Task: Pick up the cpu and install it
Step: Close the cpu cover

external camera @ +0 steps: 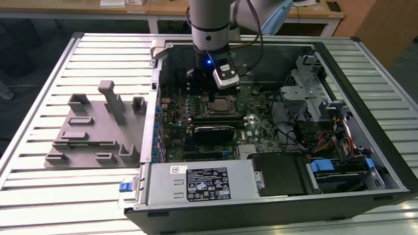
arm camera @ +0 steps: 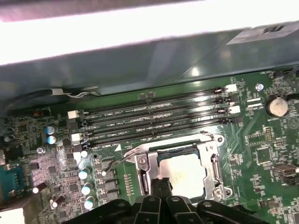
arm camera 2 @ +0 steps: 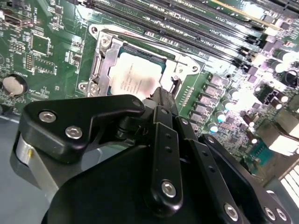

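The cpu (arm camera 2: 133,79) is a silver square lying flat inside the metal socket frame (arm camera 2: 99,60) on the green motherboard; it also shows in the first wrist view (arm camera: 187,170) and the exterior view (external camera: 220,105). My gripper (arm camera 2: 163,94) hangs just above one edge of the cpu, its black fingers pressed together with nothing between them. In the first wrist view the gripper (arm camera: 161,183) covers the near edge of the chip. A thin wire lever (arm camera: 122,157) stands off beside the socket.
The open computer case (external camera: 365,63) lies on a slatted metal table. Memory slots (arm camera: 154,119) run beside the socket. A grey plastic tray (external camera: 98,127) with upright blocks sits at the exterior view's left. A power supply (external camera: 199,183) and drive cage (external camera: 307,93) crowd the case.
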### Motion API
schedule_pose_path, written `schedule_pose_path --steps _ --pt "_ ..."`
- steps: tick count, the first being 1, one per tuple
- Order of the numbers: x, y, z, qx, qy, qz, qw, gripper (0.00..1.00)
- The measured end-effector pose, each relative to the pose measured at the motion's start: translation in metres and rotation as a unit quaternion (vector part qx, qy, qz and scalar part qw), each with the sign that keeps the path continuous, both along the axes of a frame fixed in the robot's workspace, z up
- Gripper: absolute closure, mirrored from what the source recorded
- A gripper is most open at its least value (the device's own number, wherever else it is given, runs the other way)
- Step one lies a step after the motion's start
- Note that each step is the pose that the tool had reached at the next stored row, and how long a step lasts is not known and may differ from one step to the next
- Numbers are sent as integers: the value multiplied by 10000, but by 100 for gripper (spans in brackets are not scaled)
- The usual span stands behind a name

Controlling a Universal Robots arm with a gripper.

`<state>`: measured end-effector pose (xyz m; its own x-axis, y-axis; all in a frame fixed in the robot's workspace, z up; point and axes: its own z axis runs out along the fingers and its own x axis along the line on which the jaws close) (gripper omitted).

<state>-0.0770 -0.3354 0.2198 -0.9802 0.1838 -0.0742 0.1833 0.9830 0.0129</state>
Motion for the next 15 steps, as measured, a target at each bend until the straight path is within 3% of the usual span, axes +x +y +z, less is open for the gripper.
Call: schedule_pose_path --steps 5,15 --pt "0 0 54 0 0 0 10000 89" --pt "10 0 57 -1 0 0 10000 89"
